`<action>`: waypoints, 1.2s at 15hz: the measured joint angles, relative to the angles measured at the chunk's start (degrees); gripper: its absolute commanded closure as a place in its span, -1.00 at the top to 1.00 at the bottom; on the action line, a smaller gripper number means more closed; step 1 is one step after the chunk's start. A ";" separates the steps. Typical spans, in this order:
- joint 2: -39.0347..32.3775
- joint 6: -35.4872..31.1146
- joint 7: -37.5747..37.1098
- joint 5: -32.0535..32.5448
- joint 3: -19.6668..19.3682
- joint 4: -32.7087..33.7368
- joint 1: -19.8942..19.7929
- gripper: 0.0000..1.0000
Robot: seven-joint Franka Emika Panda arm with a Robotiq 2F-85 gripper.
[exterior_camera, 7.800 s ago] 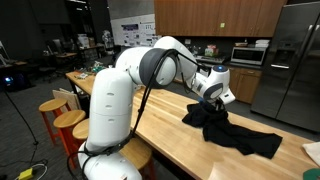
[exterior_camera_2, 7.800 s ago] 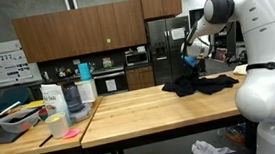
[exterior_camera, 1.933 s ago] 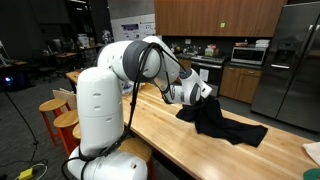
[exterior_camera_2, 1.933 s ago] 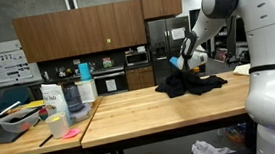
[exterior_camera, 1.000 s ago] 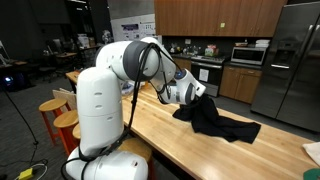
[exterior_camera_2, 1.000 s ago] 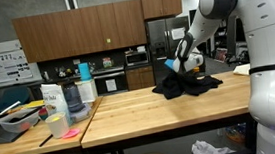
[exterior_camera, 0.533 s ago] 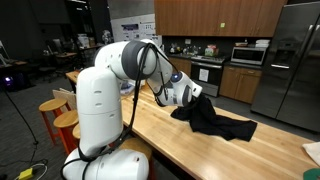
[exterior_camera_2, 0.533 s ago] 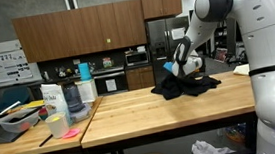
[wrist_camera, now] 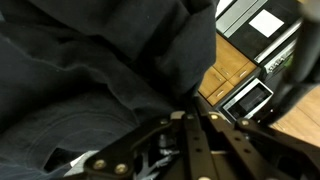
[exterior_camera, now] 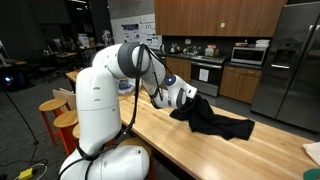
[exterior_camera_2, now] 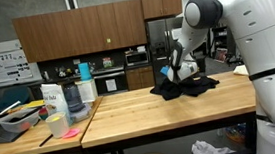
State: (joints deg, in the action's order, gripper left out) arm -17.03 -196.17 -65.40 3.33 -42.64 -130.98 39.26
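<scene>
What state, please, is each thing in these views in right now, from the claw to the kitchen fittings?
claw: shut on the black garment, pinching a bunched fold.
black garment: crumpled, one end gathered at the claw, the rest lying on the wooden table.
fridge: doors closed.
microwave: door closed.
upper cabinets: doors closed.

There was one black cloth [exterior_camera: 212, 120]. Three stools [exterior_camera: 68, 119] stood at nine o'clock from it, and one fridge [exterior_camera: 297, 60] and one microwave [exterior_camera: 249, 55] at one o'clock. In an exterior view, at nine o'clock from the cloth, were one carton [exterior_camera_2: 51, 97], one cup [exterior_camera_2: 56, 125] and one tray [exterior_camera_2: 14, 120].
</scene>
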 measured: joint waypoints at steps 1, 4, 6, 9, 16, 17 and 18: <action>-0.47 -0.50 0.48 -0.98 -1.13 -0.27 1.62 -0.98; -2.16 -1.45 1.71 -4.92 -5.20 -0.86 6.57 -0.98; -3.21 -1.54 2.51 -7.60 -8.36 -1.33 9.75 -0.98; -5.57 -1.56 3.62 -13.28 -14.93 -1.59 15.73 -0.98; -10.59 -1.56 3.72 -22.18 -24.70 -2.31 25.81 -0.98; -11.21 -1.56 3.71 -23.10 -25.58 -2.32 26.93 -0.93; -11.46 -1.41 3.71 -23.22 -25.69 -2.32 27.21 -0.93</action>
State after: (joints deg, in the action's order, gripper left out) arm -28.48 -197.58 -61.69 -19.88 -68.33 -133.30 66.47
